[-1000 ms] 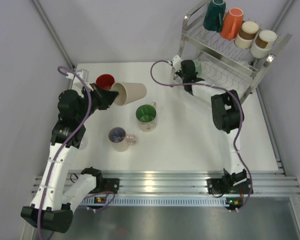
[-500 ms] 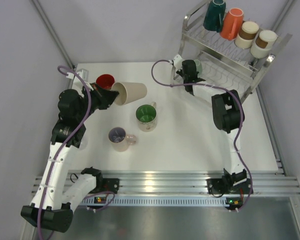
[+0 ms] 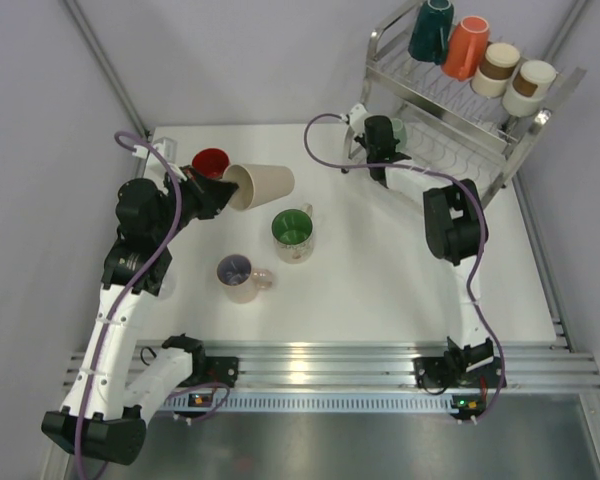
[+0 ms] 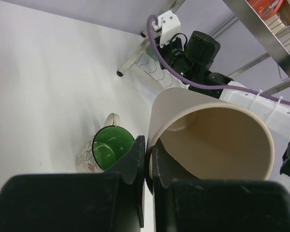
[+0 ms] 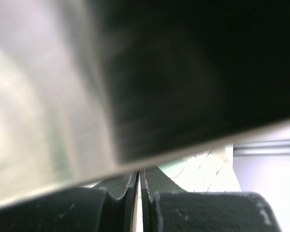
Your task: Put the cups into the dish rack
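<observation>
top: up high on the near side, looking down over the table (image 3: pixel 380 290) | left wrist: in tight, facing the dish rack (image 3: pixel 430 92), sharing beige cup (image 3: pixel 265 183) and green-lined mug (image 3: pixel 292 230) with top | right wrist: too near, all blur

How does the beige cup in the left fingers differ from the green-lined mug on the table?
The beige cup is tipped on its side, its rim pinched between the fingers of the left gripper; the green-lined mug stands upright on the table, untouched. The beige cup shows no handle; the green-lined mug has one. Their insides are beige and green. Both are outside the dish rack.
</observation>
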Controlling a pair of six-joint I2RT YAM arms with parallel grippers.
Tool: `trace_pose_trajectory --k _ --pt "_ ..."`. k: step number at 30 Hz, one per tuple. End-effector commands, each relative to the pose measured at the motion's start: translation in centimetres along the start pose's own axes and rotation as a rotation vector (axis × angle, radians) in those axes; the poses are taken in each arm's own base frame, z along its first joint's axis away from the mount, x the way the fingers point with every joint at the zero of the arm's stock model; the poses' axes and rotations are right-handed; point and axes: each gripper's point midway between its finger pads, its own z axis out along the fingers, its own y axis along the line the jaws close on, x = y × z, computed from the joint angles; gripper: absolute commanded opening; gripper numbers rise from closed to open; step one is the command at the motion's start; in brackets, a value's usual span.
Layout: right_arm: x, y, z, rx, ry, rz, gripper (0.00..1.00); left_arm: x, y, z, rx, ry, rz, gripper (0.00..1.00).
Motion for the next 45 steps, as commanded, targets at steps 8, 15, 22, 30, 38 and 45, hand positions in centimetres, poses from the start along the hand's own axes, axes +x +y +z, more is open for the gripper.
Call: trace_pose_trajectory --k 8,15,22,30,38,45 --pt "11.4 -6.1 -0.9 0.191 0.317 0.095 0.0 -2.3 -1.8 -0.4 0.05 -0.067 0.011 0.0" --pt "7.7 -4.0 -1.8 0.067 0.144 0.035 0.0 -2.3 -2.0 -0.4 0.058 -0.064 0.01 0.0" --pt "5.6 -3.6 -1.9 0.026 0.073 -0.005 0.0 -2.5 -2.1 -0.2 0.059 -0.063 0.013 0.0" --pt "4.6 -3.0 -2.1 0.026 -0.002 -0.081 0.0 -2.6 -2.1 -0.3 0.059 -0.067 0.025 0.0" --pt "3.2 -2.1 -2.0 -0.008 -0.072 -0.095 0.0 -2.2 -1.9 0.0 0.057 -0.052 0.017 0.0" --pt "2.1 -1.5 -2.4 0.009 -0.082 -0.128 0.0 -2.1 -1.7 0.0 0.053 -0.052 0.022 0.0"
